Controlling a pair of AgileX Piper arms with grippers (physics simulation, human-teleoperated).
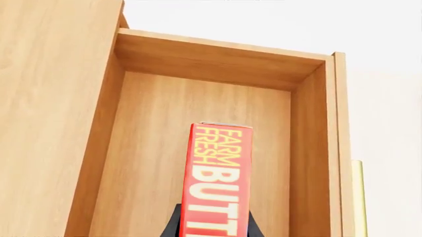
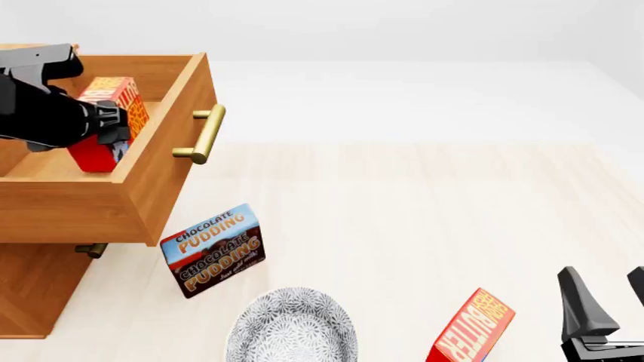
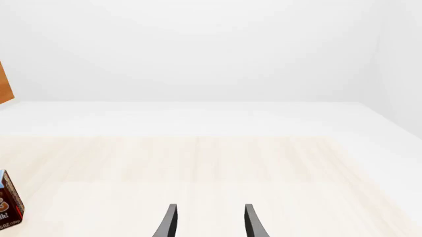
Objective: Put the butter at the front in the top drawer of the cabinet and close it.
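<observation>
Red butter point(image 2: 108, 121) clamped in left end effector point(image 2: 101, 128), held inside the open top drawer point(image 2: 151, 173) at the table's left edge, ready for release. Right end effector point(image 2: 604, 302) spread, empty, parked clear.

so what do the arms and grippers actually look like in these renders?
Both black. Left arm is bulky, with a grey block on top and pale markings near the wrist. Right gripper has two slim, tapered black fingers. No cables visible.
</observation>
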